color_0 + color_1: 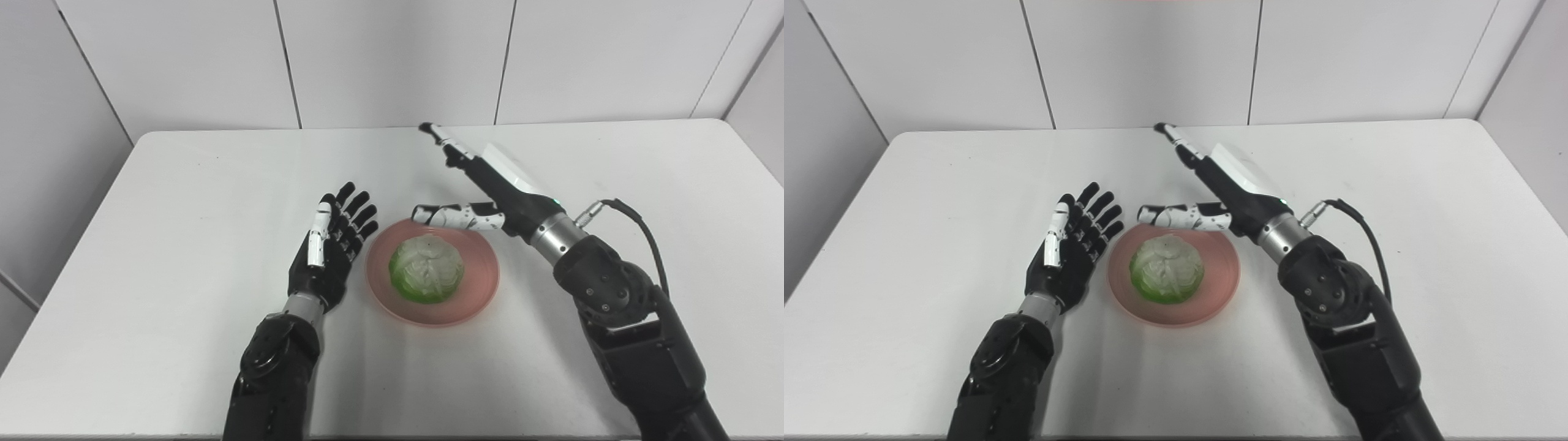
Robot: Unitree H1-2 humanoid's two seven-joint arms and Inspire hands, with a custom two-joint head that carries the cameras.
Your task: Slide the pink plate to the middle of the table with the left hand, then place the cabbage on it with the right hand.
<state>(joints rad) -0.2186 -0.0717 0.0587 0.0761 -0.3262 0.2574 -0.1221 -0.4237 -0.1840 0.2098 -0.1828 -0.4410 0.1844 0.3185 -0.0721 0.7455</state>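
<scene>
- The round, pale green cabbage (427,270) is seen resting in the middle of the shallow pink plastic plate (478,294), which is placed near the centre of the white table (184,202); both steps are judged done.
- The left hand (331,251) is held just beside the plate's left rim, fingers spread, nothing gripped.
- The right hand (484,184) is raised behind the plate, fingers extended and empty, presumably for clearance.
</scene>
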